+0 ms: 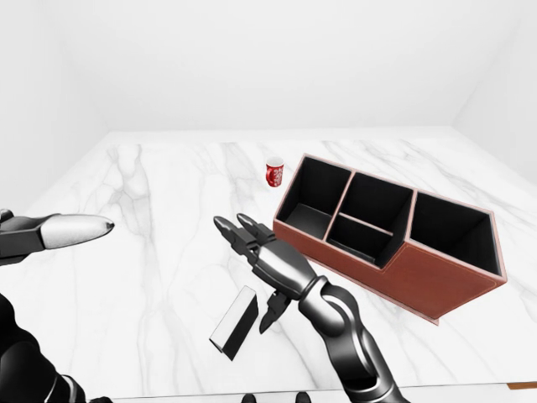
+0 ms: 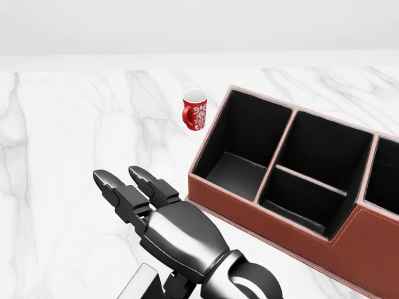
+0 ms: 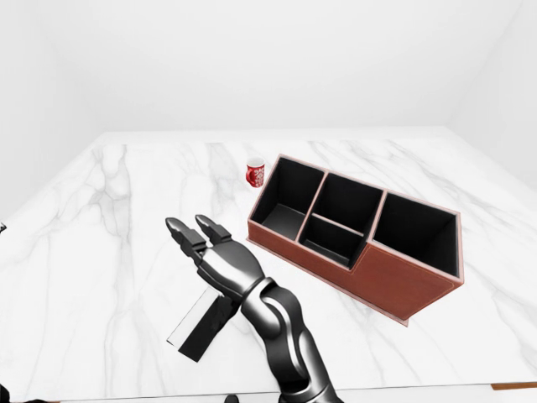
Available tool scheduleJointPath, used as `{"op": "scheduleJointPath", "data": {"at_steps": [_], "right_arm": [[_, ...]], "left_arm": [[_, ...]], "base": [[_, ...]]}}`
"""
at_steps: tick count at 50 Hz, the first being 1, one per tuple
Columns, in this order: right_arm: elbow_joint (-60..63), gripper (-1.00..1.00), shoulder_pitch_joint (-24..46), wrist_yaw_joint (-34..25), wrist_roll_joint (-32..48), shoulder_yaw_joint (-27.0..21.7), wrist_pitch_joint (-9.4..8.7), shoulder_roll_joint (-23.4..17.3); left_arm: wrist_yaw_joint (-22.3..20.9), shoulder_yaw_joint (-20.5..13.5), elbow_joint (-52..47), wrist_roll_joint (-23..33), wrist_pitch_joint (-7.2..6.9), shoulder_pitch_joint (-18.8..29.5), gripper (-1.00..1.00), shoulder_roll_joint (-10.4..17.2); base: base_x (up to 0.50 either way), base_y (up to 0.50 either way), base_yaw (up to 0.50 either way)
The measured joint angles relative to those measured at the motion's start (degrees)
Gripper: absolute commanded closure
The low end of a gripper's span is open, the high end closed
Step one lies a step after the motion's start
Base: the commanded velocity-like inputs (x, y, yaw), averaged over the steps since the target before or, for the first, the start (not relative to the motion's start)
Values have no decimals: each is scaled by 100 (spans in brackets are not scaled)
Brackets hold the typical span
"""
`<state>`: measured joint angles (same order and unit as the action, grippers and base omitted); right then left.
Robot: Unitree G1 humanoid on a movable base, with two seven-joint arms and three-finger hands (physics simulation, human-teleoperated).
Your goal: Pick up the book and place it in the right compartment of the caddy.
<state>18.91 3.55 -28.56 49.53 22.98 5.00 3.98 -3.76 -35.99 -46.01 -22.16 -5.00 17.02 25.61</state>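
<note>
The book [image 1: 234, 324] is dark with a white page edge and stands upright on the marble table [image 1: 151, 210], low in the left-eye view. My right hand [image 1: 253, 270] hovers just above and right of it. Its fingers [image 1: 237, 232] stretch out open and the thumb [image 1: 272, 312] hangs beside the book's right edge without gripping it. The brown caddy [image 1: 436, 281] with black compartments stands to the right, and its right compartment [image 1: 453, 228] is empty. My left hand [image 1: 63, 230] reaches in at the left edge, fingers extended, holding nothing.
A red and white mug [image 1: 274, 172] stands just beyond the caddy's left end. The caddy's left and two middle compartments [image 2: 299, 174] are empty. The table's near edge [image 1: 470, 388] runs along the bottom of the left-eye view.
</note>
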Motion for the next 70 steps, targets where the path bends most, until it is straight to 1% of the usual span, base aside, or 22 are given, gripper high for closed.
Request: {"op": "scheduleJointPath", "data": {"at_steps": [13,30,45,52,56,63,70], "right_arm": [[-168,-100,-70,85,122,93,0,0],[-506,-100,-237,345,366,244,0,-66],[-835,-100,-210,461,488,222,0,-68],[-1410,-100,-61,821,643,174,0,-16],[-1574,-100,-43,913,729,156,0,21],[-1504,-100,-96,846,780,189,0,58],[-1051,-100,-177,508,714,273,0,73]], "left_arm": [[54,-65,29,-112,0,16,-100,76],[132,-144,17,-263,0,-2,-100,148],[168,-164,-1,-327,0,-1,-100,172],[179,-165,-1,-344,0,-3,-100,179],[184,-165,-1,-352,0,-3,-100,182],[191,-179,-6,-374,0,2,-100,192],[211,-209,-16,-422,0,18,-100,220]], "base": [[0,0,0],[0,0,0],[0,0,0],[0,0,0],[0,0,0],[0,0,0],[0,0,0]]}}
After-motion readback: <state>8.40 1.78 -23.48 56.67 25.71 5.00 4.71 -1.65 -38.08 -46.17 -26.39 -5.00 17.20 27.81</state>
